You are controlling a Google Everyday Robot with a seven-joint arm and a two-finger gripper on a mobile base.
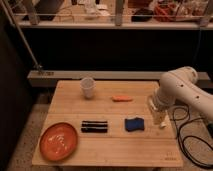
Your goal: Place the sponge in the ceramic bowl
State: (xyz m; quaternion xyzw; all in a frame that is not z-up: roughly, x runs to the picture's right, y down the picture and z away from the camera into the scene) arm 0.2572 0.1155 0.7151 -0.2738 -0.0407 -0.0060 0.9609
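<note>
The dark-blue sponge (134, 124) lies flat on the wooden table (125, 152), right of centre. The orange-red ceramic bowl (59, 141) sits at the table's front left corner, with pale streaks inside and nothing in it. My gripper (158, 116) hangs from the white arm (177, 90) at the table's right side. It points down just to the right of the sponge, a little apart from it. It is open and holds nothing.
A white cup (87, 87) stands at the back left of the table. A small orange stick (122, 98) lies behind the sponge. A black striped bar (94, 126) lies between sponge and bowl. Black cables (192, 145) hang off the right edge.
</note>
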